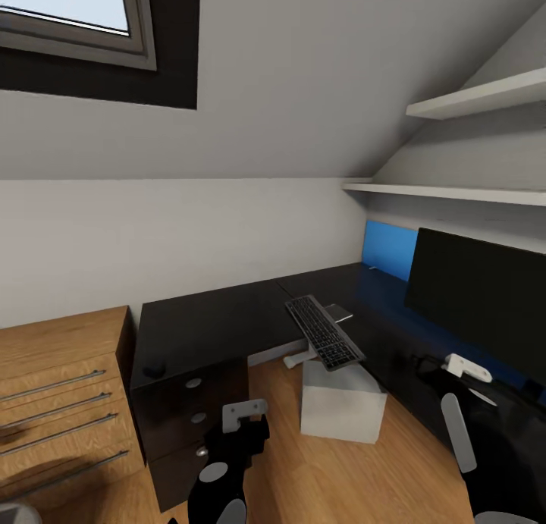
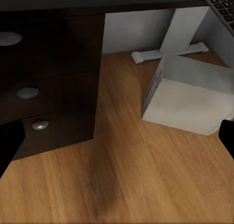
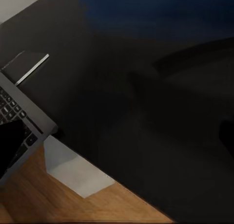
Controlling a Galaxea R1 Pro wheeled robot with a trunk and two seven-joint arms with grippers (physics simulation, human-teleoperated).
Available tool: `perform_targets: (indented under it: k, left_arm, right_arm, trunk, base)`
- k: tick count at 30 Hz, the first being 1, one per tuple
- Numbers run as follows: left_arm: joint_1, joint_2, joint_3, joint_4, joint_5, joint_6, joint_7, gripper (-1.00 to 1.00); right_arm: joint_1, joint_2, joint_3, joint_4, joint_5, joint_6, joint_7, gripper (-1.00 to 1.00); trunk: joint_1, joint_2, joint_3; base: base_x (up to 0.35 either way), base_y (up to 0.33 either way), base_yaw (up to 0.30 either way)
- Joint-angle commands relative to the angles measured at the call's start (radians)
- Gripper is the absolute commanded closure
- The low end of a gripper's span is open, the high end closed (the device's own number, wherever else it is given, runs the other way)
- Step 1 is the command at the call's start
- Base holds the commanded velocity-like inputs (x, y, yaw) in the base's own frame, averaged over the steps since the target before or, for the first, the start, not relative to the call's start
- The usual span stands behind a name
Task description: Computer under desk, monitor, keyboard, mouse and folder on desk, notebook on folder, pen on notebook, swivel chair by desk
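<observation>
My right gripper sits at the right of the head frame, low over the desk just in front of the monitor. It holds nothing; whether the jaws are spread or closed I cannot tell. The left gripper hangs at lower centre of the head frame, in front of the dark three-drawer pedestal, also empty, state not readable.

Outward from the right hand: the keyboard lies at frame centre on the inner corner of the desk, its near end jutting past the edge above the computer, which stands on the wood floor in the desk's inner angle. Just beyond the keyboard rests a small thin dark rectangle with a pale edge, probably the notebook. A bright blue panel stands behind the monitor, at centre right; I cannot say whether it is the folder.

Judgement: the keyboard step is not yet done. The monitor is already on the desk. The next move calls for reaching the right hand towards frame centre, gripping the keyboard's overhanging end squarely, and drawing it fully onto the desk beside the monitor.
</observation>
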Motion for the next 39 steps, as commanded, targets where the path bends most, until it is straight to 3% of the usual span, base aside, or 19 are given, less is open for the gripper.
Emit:
perform_targets:
  k: [1,2,6,9,12,13,20,22,25,31,35,39]
  left_arm:
    - [-0.001,0.0,-0.001,-0.002,0.006,0.003,0.008,-1.0]
    - [-0.001,0.0,-0.002,-0.003,0.005,0.003,0.009,-1.0]
    - [-0.001,0.0,-0.002,-0.005,0.005,0.002,0.01,-1.0]
    - [-0.001,-0.001,-0.002,-0.005,0.005,0.002,0.01,-1.0]
    - [-0.001,-0.001,-0.002,-0.006,0.005,0.002,0.011,-1.0]
    - [-0.001,-0.001,-0.001,-0.006,0.005,0.002,0.012,-1.0]
    - [-0.001,-0.001,0.001,-0.007,0.004,0.002,0.012,-1.0]
    - [-0.001,-0.001,0.001,-0.007,0.004,0.002,0.012,-1.0]
    - [-0.001,-0.001,0.0,-0.008,0.004,0.002,0.012,-1.0]
    - [-0.001,-0.001,-0.001,-0.007,0.004,0.002,0.012,-1.0]
    - [-0.001,-0.002,-0.002,-0.008,0.004,0.002,0.012,-1.0]
    - [-0.001,-0.003,-0.003,-0.008,0.004,0.002,0.012,-1.0]
  right_arm:
    - [-0.001,0.0,0.001,0.003,-0.011,0.004,0.002,-1.0]
    - [-0.001,0.0,0.0,0.023,-0.016,0.004,0.067,-1.0]
    - [-0.001,-0.003,-0.003,0.092,-0.052,0.004,0.212,-1.0]
    - [-0.001,-0.004,-0.004,0.124,-0.08,0.004,0.274,-1.0]
    - [-0.001,-0.004,-0.006,0.154,-0.141,0.005,0.321,-1.0]
    - [-0.001,-0.004,-0.006,0.168,-0.184,0.005,0.333,-1.0]
    - [-0.001,-0.019,-0.008,0.247,-0.395,0.005,0.352,-1.0]
    - [-0.001,-0.023,-0.008,0.26,-0.426,0.005,0.353,-1.0]
    - [-0.001,-0.026,-0.008,0.289,-0.463,0.005,0.351,-1.0]
    - [-0.001,-0.024,-0.006,0.352,-0.488,-0.001,0.351,-1.0]
    - [-0.002,0.003,-0.006,0.373,-0.501,-0.022,0.353,-1.0]
    - [-0.002,0.029,-0.007,0.378,-0.553,-0.026,0.353,-1.0]
  trunk:
    - [0.0,-0.001,-0.001]
    - [0.0,-0.001,-0.001]
    - [0.004,-0.008,-0.004]
    - [0.015,-0.029,-0.014]
    - [0.027,-0.05,-0.023]
    - [0.031,-0.057,-0.026]
    - [0.058,-0.106,-0.048]
    - [0.065,-0.12,-0.054]
    - [0.077,-0.141,-0.064]
    - [0.1,-0.183,-0.083]
    - [0.115,-0.211,-0.095]
    - [0.13,-0.239,-0.108]
  base:
    - [-0.004,-0.003,0.0]
    - [-0.002,-0.001,0.0]
    - [0.0,0.0,0.0]
    - [0.0,0.0,0.0]
    - [0.0,0.0,0.0]
    - [0.0,0.0,0.0]
    - [0.0,0.0,0.0]
    - [0.0,0.0,0.0]
    - [0.0,0.0,0.0]
    - [0.0,0.0,0.0]
    - [0.0,0.0,0.0]
    - [0.0,0.0,0.0]
